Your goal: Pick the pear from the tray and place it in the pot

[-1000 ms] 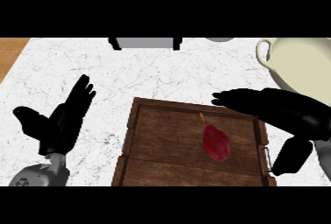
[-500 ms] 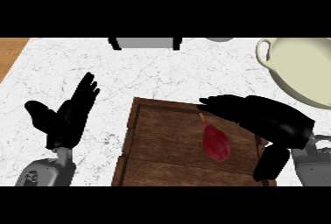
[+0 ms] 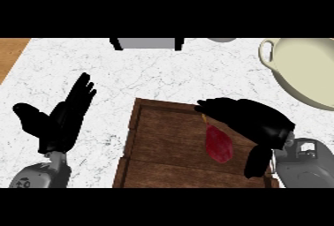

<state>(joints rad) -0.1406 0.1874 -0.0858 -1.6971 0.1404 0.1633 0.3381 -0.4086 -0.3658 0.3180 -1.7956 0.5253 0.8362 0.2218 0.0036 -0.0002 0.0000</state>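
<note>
The right hand (image 3: 251, 120) hangs over the right half of the wooden tray (image 3: 163, 145), its fingers (image 3: 212, 106) stretched leftward along the tray's far edge and held together, closed on nothing; the thumb (image 3: 256, 162) hangs down by the tray's right rim. The pear (image 3: 219, 144), dark red with a thin stem, lies on the tray floor just under and to the near side of those fingers, between them and the thumb; whether the palm touches it cannot be told. Left of the fingers the tray floor is bare wood out to its raised left rim, and beyond that lies open white marble table (image 3: 150, 75). Ahead and to the right of the fingers, past a strip of bare table, sits the cream pot (image 3: 306, 70), cut off by the view's right edge, with its handle (image 3: 266, 49) turned toward the tray. A grey box (image 3: 147, 43) stands at the table's far edge, and a wood strip (image 3: 12, 50) shows past the table's left edge.

Against half a second ago, the right hand has slid nearer and lower over the pear, while the pear lies where it did. The left hand (image 3: 57, 121) rests open at the left, fingers up, much as before.

One pear, one tray, one pot, two hands.
</note>
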